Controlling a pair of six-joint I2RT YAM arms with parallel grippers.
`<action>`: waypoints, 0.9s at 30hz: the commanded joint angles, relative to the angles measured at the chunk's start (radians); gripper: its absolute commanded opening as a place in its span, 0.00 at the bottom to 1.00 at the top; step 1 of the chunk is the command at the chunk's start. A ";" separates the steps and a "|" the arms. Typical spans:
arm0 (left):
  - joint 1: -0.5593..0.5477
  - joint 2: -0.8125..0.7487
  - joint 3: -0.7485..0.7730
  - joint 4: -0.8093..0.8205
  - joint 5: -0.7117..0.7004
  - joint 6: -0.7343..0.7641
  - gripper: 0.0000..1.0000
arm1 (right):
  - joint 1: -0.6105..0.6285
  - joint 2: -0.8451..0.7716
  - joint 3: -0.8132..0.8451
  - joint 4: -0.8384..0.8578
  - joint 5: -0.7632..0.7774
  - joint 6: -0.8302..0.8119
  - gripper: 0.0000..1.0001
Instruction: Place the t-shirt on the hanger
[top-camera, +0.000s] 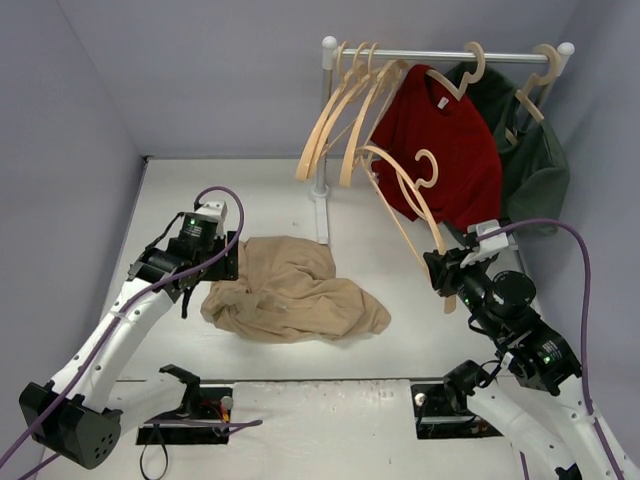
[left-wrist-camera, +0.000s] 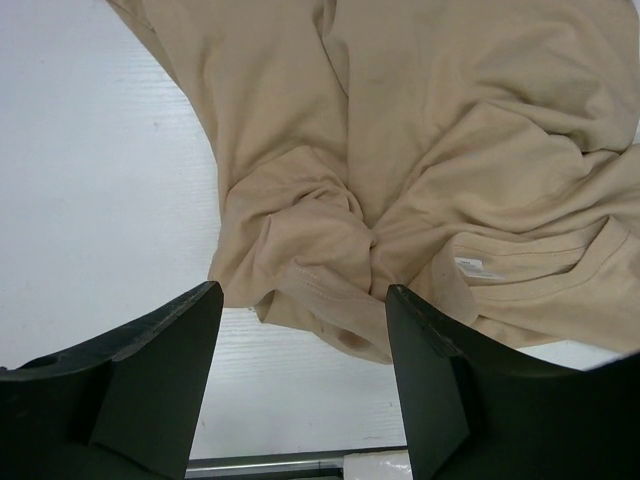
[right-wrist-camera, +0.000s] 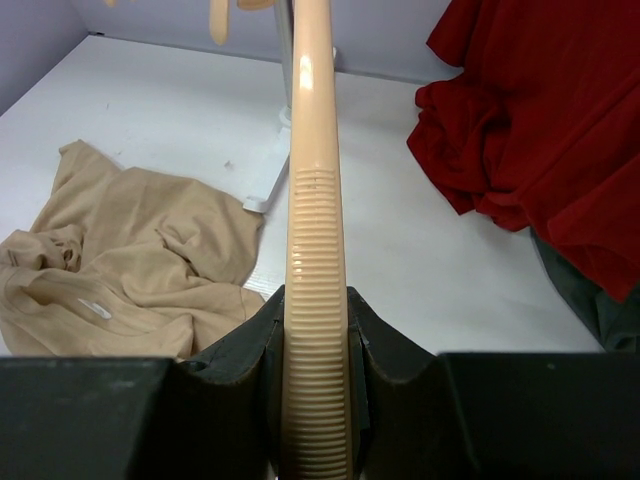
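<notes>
Two arms split the work. At mid-left of the top view the left gripper (top-camera: 212, 268) hangs over the near-left edge of the t-shirt (top-camera: 290, 290), its jaws spread wide; its wrist view shows a bunched fold of cloth between the two fingers (left-wrist-camera: 150, 380), and I cannot tell whether they touch it. The shirt lies crumpled on the white table (top-camera: 400, 350) at centre frame, clear of the rack. It looks light, limp and soft, so it will sag and fold wherever it is lifted. The ribbed collar beside the neck label (left-wrist-camera: 470, 265) seems the soundest place to pinch, since the neck opening must be held open. Right of centre, the hanger (top-camera: 405, 200) slants through the air with its hook uppermost. The right gripper (top-camera: 445, 272) is pressed tight on the ribbed end of one arm. It is stiff and light, but may pivot in that pinch. A red t-shirt (top-camera: 445, 150) hangs in the upper right.
</notes>
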 joint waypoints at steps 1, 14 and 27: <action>0.007 -0.012 0.013 0.015 -0.009 -0.028 0.62 | -0.001 0.013 0.060 0.095 0.038 -0.024 0.00; 0.007 -0.008 0.026 0.015 -0.006 -0.027 0.62 | -0.003 0.088 0.130 0.179 0.081 -0.071 0.00; -0.112 0.010 0.036 -0.004 -0.007 -0.098 0.58 | -0.001 -0.110 -0.029 0.053 -0.068 0.067 0.00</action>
